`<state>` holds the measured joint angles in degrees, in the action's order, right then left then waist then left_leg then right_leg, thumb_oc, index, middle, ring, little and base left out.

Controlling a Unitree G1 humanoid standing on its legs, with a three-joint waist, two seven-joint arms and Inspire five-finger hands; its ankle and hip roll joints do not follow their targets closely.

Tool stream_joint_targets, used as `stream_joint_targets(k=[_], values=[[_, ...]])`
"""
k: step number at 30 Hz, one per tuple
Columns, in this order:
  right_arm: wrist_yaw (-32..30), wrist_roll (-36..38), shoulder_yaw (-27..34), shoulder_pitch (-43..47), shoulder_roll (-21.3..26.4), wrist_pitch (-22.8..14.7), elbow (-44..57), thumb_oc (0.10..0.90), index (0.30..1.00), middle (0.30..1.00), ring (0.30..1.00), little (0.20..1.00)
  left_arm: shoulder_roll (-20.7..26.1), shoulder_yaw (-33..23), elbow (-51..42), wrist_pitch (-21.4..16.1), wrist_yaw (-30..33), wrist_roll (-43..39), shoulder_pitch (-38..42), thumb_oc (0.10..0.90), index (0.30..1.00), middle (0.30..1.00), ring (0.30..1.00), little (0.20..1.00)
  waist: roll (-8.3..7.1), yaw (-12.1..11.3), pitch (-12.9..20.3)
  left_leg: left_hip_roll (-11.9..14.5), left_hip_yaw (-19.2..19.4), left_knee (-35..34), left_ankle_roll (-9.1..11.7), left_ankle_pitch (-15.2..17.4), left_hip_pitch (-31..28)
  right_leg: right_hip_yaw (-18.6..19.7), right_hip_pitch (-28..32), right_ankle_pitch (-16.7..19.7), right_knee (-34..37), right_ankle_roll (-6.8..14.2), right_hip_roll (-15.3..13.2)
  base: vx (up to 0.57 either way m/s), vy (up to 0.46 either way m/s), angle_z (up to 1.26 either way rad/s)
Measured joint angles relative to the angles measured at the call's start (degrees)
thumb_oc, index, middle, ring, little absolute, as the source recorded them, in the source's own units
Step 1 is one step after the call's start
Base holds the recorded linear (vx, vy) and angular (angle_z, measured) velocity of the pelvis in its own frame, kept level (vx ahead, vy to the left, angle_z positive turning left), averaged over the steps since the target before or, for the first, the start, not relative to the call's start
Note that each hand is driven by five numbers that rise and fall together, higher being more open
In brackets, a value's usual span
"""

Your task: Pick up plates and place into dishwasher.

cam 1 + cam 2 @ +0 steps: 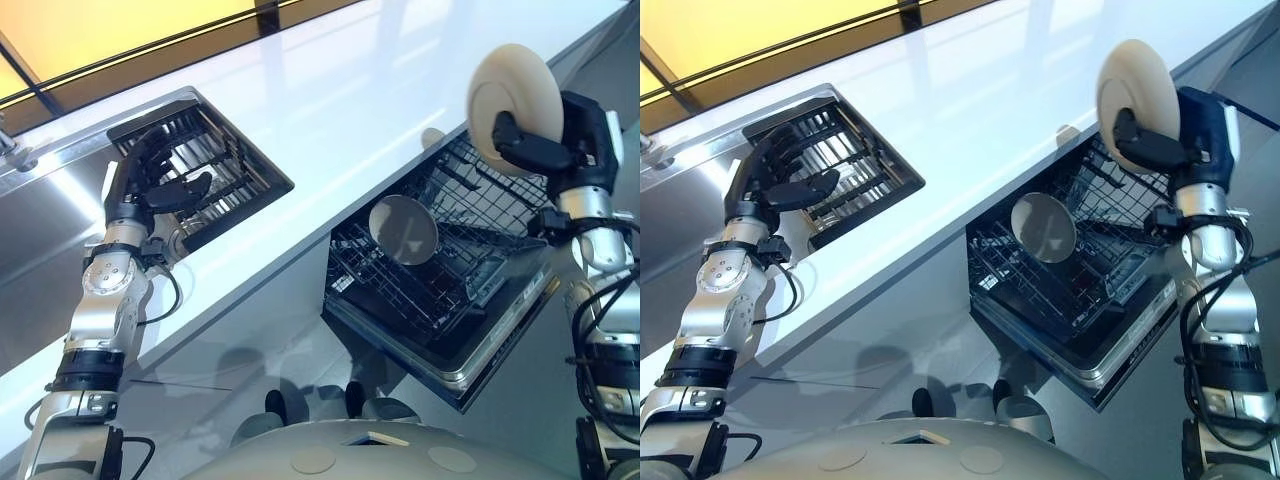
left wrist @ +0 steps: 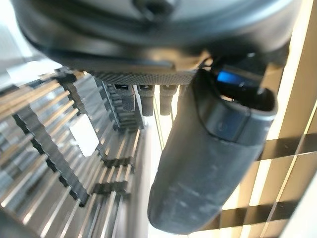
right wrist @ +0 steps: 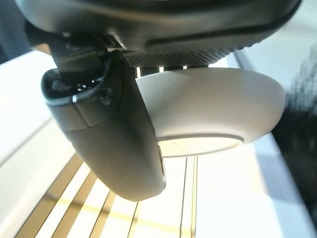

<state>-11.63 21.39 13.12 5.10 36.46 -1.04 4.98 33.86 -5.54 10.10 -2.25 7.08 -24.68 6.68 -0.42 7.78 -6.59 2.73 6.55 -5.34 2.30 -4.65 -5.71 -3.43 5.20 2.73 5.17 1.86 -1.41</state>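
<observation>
Left hand (image 1: 150,190) is held over the drying rack (image 1: 225,170) set into the white counter (image 1: 350,100), with fingers loosely spread and nothing gripped. A grey plate (image 1: 403,229) is stood on edge in the open dishwasher basket (image 1: 440,290), just below the counter edge. A cream plate (image 1: 520,85) is pinched upright in the right hand (image 1: 560,145), thumb laid across its face and fingers behind it, and is held in the air above the basket's right side.

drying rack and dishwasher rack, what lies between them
Between the drying rack and the dishwasher rack lies only bare white counter, plain in both eye views. The right hand holds the cream plate near the dishwasher rack.
</observation>
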Motion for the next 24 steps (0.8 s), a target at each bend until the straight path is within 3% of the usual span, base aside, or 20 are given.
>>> stream_joint_targets(k=[4,7,12,19,24], values=[[1.43,-2.29,2.84,-5.84,-2.03,-4.30,1.87,0.100,0.300,0.300,0.300,0.200,-1.85,-1.42,0.42,-0.14,1.17,0.00,-1.16,0.800,0.900,0.900,0.900,0.900,1.54,1.61,-0.95,0.14,1.41,-0.05,0.02,0.33,-0.51,1.37,-0.31,0.01,-0.16,0.02,0.10,-0.03,0.062,-0.19],[6.16,-2.07,2.93,-8.80,-2.45,-4.87,1.96,0.100,0.300,0.300,0.300,0.200,-1.99,-1.77,2.38,-0.48,1.57,-0.04,-1.48,0.800,0.900,0.900,0.900,0.900,2.08,3.20,-1.23,0.27,2.07,-0.06,0.12,0.55,-0.61,1.46,-0.82,0.05,-0.27,0.00,0.08,-0.02,0.041,-0.20],[14.41,-1.79,2.86,-12.06,-3.70,-3.85,0.87,0.100,0.300,0.300,0.300,0.200,-2.12,-1.83,5.61,-0.73,1.28,-0.13,-2.05,0.800,0.900,0.900,0.900,0.900,2.12,4.91,-1.26,0.42,3.29,-0.05,0.24,0.91,-0.92,1.47,-0.97,0.22,-0.28,-0.08,0.14,-0.01,0.018,-0.11],[22.98,-2.17,1.31,-13.46,-3.76,-0.91,-3.69,0.100,0.300,0.300,0.300,0.200,-2.14,-3.34,5.65,-1.80,1.08,-0.20,-2.36,0.800,0.900,0.900,0.900,0.900,1.70,4.60,-1.51,0.38,4.21,-0.04,0.17,1.24,-1.49,1.44,-0.84,0.48,-0.43,-0.14,0.07,0.00,-0.002,-0.04],[25.33,-2.27,-0.82,-13.44,-3.68,0.23,-6.10,0.100,0.300,0.300,0.300,0.200,-2.14,-3.79,6.13,-1.82,1.17,-0.22,-2.36,0.800,0.900,0.900,0.900,0.900,1.34,4.30,-1.70,0.35,4.40,-0.05,0.15,1.34,-1.68,1.31,-0.91,0.46,-0.65,-0.10,0.02,0.00,-0.002,-0.02]])
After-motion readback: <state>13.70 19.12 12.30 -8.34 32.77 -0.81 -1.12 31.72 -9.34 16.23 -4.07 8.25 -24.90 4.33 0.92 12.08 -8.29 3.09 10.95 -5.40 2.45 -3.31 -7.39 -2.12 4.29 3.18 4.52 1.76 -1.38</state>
